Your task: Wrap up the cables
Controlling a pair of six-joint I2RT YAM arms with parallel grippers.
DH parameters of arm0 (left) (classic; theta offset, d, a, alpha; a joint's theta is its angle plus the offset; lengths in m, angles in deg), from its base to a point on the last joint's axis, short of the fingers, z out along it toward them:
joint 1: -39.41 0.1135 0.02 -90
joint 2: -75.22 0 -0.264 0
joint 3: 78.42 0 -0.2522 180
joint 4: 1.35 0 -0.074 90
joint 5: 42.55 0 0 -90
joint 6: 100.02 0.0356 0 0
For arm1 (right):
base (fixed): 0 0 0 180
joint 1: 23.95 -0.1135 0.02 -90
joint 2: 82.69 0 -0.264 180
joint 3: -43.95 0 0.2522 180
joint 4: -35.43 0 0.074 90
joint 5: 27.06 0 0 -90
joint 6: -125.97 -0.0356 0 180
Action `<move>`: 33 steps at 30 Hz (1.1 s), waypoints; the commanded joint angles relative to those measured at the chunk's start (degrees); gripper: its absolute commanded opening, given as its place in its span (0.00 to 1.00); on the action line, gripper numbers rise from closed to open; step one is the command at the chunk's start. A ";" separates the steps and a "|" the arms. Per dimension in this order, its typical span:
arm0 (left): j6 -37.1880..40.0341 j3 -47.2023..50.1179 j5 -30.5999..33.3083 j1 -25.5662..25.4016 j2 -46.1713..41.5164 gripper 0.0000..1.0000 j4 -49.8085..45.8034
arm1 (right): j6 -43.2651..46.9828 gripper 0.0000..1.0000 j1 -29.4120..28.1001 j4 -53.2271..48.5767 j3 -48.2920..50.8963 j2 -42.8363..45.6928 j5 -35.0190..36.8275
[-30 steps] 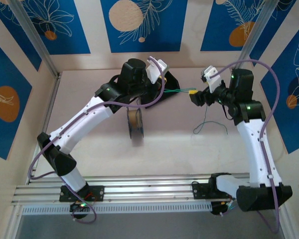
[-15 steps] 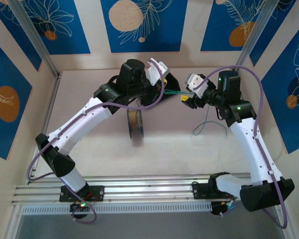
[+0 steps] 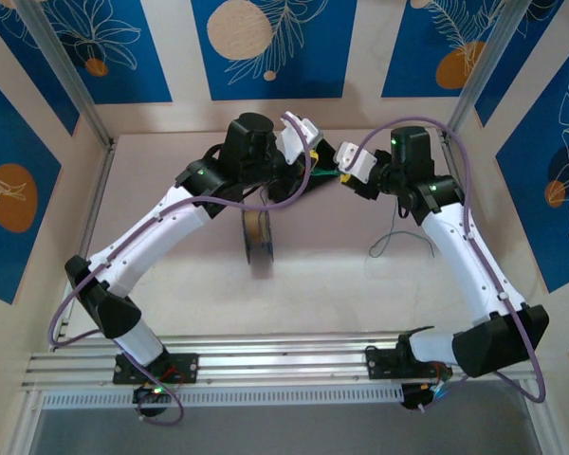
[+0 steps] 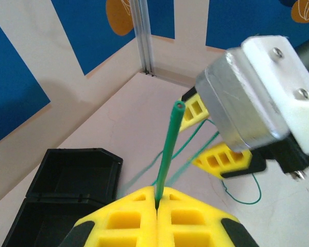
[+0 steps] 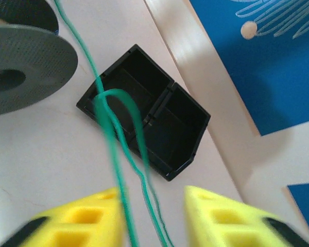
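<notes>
While behind the cables (image 5: 107, 126), black box (image 5: 180, 128), spool (image 5: 31, 56).

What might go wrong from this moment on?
The left gripper pinches the green cable near its end, so a pull may slip it free. The right gripper is open with cable strands beside one finger; closing may catch only one. The grippers sit close and may bump.
</notes>
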 commanded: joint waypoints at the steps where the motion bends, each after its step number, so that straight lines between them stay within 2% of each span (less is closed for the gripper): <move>1: 1.22 1.09 -0.65 -0.39 -2.25 0.00 1.21 | -1.89 0.08 -0.12 -0.84 -3.22 -0.88 2.84; 2: 1.17 1.72 -0.11 -0.36 -2.50 0.00 1.77 | -3.13 0.00 0.08 -0.92 -3.68 -1.06 3.00; 5: 0.65 4.01 2.49 -0.39 -3.30 0.00 4.60 | -7.70 0.00 0.74 -1.08 -5.03 -1.49 3.40; 10: -1.49 8.01 6.94 -0.36 -4.26 0.00 10.83 | -16.28 0.00 1.72 -7.25 -9.81 -3.25 0.85; 14: -4.12 10.27 7.41 -0.46 -4.31 0.00 14.53 | -31.09 0.00 5.28 -11.75 -16.31 -6.07 0.53; 18: -8.54 11.27 8.27 -0.48 -3.71 0.00 16.77 | -49.65 0.00 10.30 -16.96 -24.69 -10.84 4.67; 23: -15.06 12.52 9.07 -0.55 -3.17 0.00 20.41 | -63.09 0.00 14.97 -15.80 -24.46 -12.29 1.74; 26: -17.58 11.64 9.49 -0.47 -2.15 0.00 21.25 | -66.75 0.00 15.61 -11.48 -21.64 -11.64 -0.23; 32: -18.08 4.42 9.28 -0.21 2.23 0.00 19.00 | -65.06 0.00 15.02 -7.85 -20.19 -10.85 -2.66; 33: -18.34 2.89 9.10 -0.16 3.16 0.00 18.19 | -64.69 0.08 14.92 -7.86 -19.98 -10.56 -2.74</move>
